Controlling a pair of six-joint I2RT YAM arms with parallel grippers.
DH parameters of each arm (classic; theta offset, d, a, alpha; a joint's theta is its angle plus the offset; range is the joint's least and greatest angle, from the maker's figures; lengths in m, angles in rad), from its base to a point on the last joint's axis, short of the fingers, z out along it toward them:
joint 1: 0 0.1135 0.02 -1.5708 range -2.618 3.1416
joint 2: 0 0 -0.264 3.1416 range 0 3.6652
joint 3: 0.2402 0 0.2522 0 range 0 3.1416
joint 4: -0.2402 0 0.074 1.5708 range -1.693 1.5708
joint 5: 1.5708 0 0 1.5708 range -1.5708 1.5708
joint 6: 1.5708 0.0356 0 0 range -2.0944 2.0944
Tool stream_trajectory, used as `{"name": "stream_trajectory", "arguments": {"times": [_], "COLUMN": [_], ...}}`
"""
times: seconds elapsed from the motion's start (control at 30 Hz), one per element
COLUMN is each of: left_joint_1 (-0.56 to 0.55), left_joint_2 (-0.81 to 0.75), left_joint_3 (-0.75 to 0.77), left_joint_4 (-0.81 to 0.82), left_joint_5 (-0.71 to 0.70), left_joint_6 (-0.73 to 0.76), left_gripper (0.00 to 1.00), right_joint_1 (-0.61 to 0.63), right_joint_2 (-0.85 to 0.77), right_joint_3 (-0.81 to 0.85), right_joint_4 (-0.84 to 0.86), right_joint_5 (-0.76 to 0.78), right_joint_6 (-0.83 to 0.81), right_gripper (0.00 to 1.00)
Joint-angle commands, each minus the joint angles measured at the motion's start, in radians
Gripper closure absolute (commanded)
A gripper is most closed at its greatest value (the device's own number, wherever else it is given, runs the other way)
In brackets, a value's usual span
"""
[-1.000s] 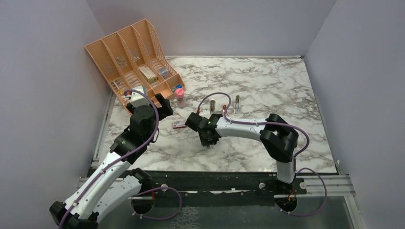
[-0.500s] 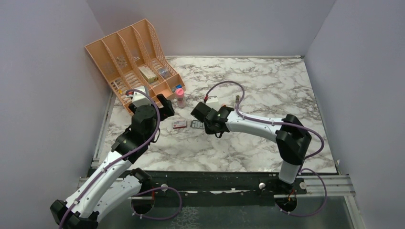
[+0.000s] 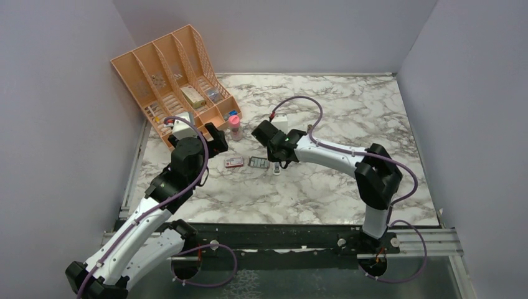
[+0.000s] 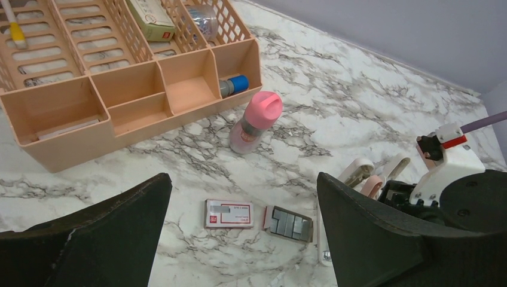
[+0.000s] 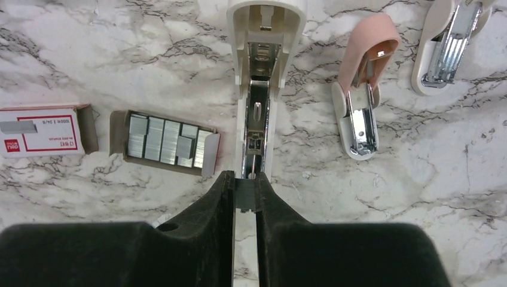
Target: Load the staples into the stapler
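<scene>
An open white stapler (image 5: 257,89) lies lengthwise on the marble, its metal channel facing up. My right gripper (image 5: 245,194) is shut on a short grey strip of staples (image 5: 246,197), held over the near end of that channel. Just left of the stapler are the grey tray of staples (image 5: 164,140) and the red-and-white sleeve (image 5: 39,131). From above, the right gripper (image 3: 276,163) hangs beside the tray (image 3: 258,162) and sleeve (image 3: 234,162). My left gripper (image 4: 242,239) is wide open high up, left of and behind the sleeve (image 4: 228,213) and tray (image 4: 290,223), holding nothing.
A pink stapler (image 5: 362,89) and another white stapler (image 5: 448,42) lie right of the open one. A pink-capped bottle (image 4: 254,122) stands in front of the peach desk organizer (image 4: 119,78) at the back left. Purple walls enclose the table.
The right arm has swung toward the back of the table with the strip in its jaws, uncovering the tray of staples. The left arm has stayed where it was.
</scene>
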Motion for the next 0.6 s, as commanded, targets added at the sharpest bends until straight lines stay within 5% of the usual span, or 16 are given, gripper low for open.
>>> {"name": "stream_trajectory", "arguments": {"times": [0.0, 0.57], "left_joint_1": [0.006, 0.005], "left_joint_2": [-0.005, 0.012], "left_joint_3": [-0.009, -0.005], "left_joint_4": [0.021, 0.018], "left_joint_5": [0.016, 0.026], "left_joint_6": [0.011, 0.018], "left_gripper": [0.08, 0.08], "right_joint_1": [-0.006, -0.026], "right_joint_2": [0.047, 0.086], "right_joint_3": [0.032, 0.002], "right_joint_4": [0.038, 0.048], "right_joint_5": [0.028, -0.010], "right_joint_6": [-0.009, 0.012], "right_gripper": [0.82, 0.83]}}
